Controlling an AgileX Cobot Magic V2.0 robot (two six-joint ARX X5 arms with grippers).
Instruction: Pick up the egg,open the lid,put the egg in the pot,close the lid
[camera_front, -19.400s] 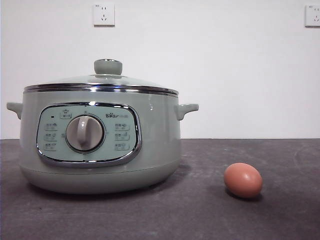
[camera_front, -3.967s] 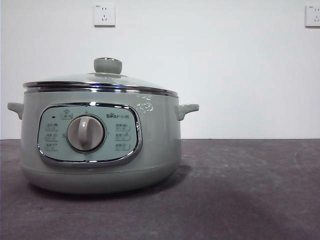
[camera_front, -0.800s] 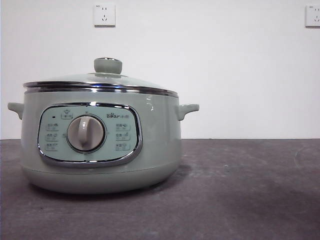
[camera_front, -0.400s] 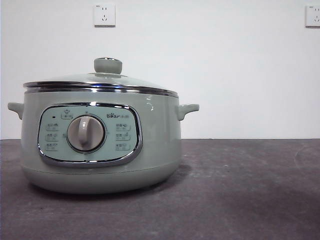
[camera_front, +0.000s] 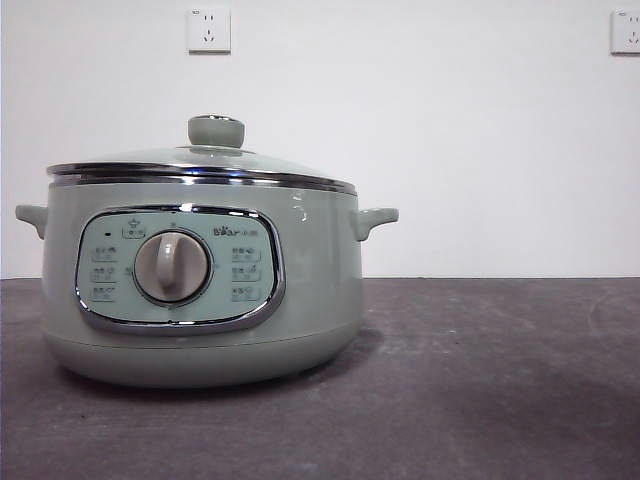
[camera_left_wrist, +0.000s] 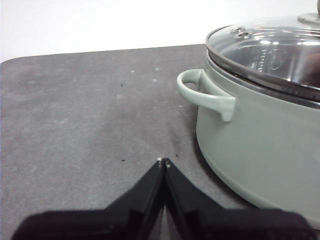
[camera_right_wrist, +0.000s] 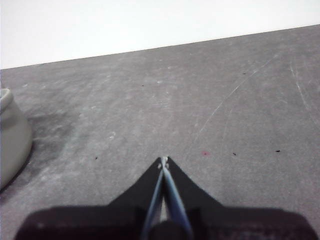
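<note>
The pale green pot (camera_front: 200, 280) stands on the left of the dark table, its control dial facing the front view. The glass lid (camera_front: 200, 165) sits closed on it, green knob (camera_front: 216, 131) upright. The egg is out of view in every frame. My left gripper (camera_left_wrist: 163, 162) is shut with nothing in it, low over the table beside the pot's side handle (camera_left_wrist: 205, 95); the lid (camera_left_wrist: 270, 55) shows there too. My right gripper (camera_right_wrist: 163, 161) is shut and holds nothing, over bare table, with the pot's wall (camera_right_wrist: 12, 135) at that picture's edge. Neither arm appears in the front view.
Two wall sockets (camera_front: 208, 30) (camera_front: 625, 30) sit high on the white wall behind. The grey table mat (camera_front: 480, 380) stretches to the right of the pot.
Over the last second nothing has moved. Compared with the oldest frame, the egg that lay on the table to the right of the pot is gone from view.
</note>
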